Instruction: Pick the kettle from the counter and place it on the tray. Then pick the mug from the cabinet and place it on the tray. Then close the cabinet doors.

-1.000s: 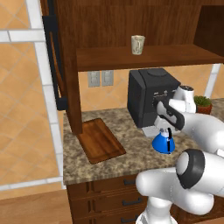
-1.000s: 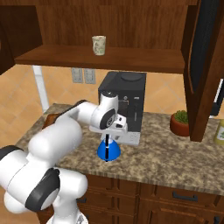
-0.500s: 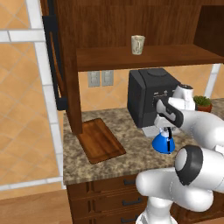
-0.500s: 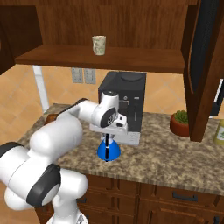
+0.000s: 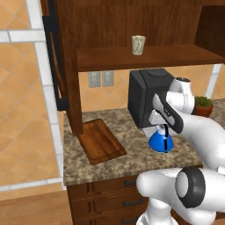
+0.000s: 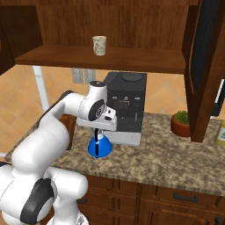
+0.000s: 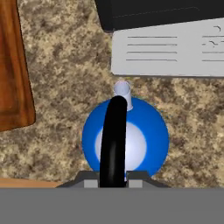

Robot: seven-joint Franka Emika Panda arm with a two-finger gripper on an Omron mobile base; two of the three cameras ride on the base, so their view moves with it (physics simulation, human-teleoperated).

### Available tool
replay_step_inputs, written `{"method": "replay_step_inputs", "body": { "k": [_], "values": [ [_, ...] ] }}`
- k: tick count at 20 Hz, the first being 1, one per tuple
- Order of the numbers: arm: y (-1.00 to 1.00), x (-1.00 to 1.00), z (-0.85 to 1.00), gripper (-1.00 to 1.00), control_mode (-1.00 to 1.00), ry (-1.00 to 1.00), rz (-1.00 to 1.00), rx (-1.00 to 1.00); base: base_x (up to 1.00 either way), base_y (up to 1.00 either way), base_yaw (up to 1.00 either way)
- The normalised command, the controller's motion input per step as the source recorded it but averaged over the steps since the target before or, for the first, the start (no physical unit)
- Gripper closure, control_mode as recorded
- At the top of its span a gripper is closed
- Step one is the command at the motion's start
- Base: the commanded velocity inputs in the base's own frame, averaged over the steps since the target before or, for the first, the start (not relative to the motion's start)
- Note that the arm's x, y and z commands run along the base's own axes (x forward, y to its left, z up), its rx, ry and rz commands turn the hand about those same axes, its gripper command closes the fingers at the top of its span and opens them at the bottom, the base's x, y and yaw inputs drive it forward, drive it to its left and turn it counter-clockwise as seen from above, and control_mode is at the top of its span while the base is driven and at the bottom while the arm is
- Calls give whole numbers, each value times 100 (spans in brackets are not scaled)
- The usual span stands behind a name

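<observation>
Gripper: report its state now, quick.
Gripper: fingers closed on the black handle of the blue kettle, which is held just above the counter.

A home kitchen: granite desk [image 5: 110, 154] over wood drawers [image 5: 110, 195], wall cabinet [image 6: 110, 59], coffee machine [image 6: 125, 105] at the desk's twelve o'clock edge.

Kettle [image 7: 144, 140]: bright blue, dome-shaped, seen from above, held just above the counter [image 7: 65, 87]. A pale spout points toward the top of the view; a black arched handle runs down over the dome to the bottom edge.
Gripper [image 7: 113, 180]: the two dark fingertips sit tight against either side of that handle.
Coffee machine [image 7: 175, 48]: black body over a grey slotted base, just beyond the spout.
Tray [image 7: 13, 65]: reddish-brown wood, at the left edge, apart from the kettle.
Counter: speckled brown-and-tan granite.
</observation>
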Motion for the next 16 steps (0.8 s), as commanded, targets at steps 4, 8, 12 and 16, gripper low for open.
{"method": "replay_step_inputs", "body": {
  "k": [4, 8, 12, 16],
  "values": [
    [66, -15, 88, 100, -100, -10, 15, 0, 0, 0, 0],
    [93, 0, 40, 100, -100, -12, 22, 0, 0, 0, 0],
    [91, 0, 3, 100, -100, -16, 19, 0, 0, 0, 0],
    [89, 21, -1, 100, -100, -15, 10, 0, 0, 0, 0]
  ]
}}
